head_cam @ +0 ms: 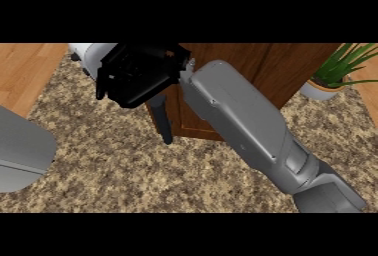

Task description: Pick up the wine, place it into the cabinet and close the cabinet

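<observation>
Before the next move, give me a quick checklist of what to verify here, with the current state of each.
1. Wine in view: not ok, no bottle shows anywhere.
2. Right hand at the wooden cabinet: ok, it is up against the cabinet's left side.
3. What the right hand holds: cannot tell, its black fingers hide any load.
4. Cabinet door shut: cannot tell, the arm covers the front.
5. Left hand: cannot tell, only a grey forearm shows at the left edge.
6. Potted plant out of the arm's way: ok, it stands to the cabinet's right.
</observation>
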You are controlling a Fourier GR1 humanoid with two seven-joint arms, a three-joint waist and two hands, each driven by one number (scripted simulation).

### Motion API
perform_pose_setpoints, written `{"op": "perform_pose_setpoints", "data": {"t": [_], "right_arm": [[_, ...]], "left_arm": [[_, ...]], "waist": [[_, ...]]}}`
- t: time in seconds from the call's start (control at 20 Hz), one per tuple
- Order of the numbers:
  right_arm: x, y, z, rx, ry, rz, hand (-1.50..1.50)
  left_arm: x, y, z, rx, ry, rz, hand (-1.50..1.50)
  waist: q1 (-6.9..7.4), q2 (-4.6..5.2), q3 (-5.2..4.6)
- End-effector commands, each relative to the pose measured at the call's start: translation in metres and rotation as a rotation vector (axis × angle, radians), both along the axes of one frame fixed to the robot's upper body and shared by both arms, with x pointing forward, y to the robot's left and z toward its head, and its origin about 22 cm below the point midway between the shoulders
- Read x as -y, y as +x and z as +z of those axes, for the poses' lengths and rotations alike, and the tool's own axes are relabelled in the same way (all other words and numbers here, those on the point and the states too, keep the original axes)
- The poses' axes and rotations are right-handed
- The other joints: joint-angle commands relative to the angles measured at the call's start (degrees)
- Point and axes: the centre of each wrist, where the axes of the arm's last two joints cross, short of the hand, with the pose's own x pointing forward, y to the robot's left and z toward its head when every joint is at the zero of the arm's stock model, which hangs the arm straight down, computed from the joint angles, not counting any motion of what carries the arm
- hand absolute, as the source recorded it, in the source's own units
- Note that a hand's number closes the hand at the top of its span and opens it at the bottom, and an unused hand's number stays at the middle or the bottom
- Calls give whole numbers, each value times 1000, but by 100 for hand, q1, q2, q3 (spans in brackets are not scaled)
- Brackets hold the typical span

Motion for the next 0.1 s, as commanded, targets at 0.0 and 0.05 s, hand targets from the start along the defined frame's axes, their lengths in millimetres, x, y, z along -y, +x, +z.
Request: {"op": "perform_pose_setpoints", "data": {"t": [0.0,0.05], "right_arm": [[71,40,22,16,80,-348,150],[78,40,6,10,49,-339,150]], "left_arm": [[-4,7,8,47,16,-4,-150],[1,5,3,50,7,-11,-150]], "waist": [[-179,209,159],[-199,214,158]]}}
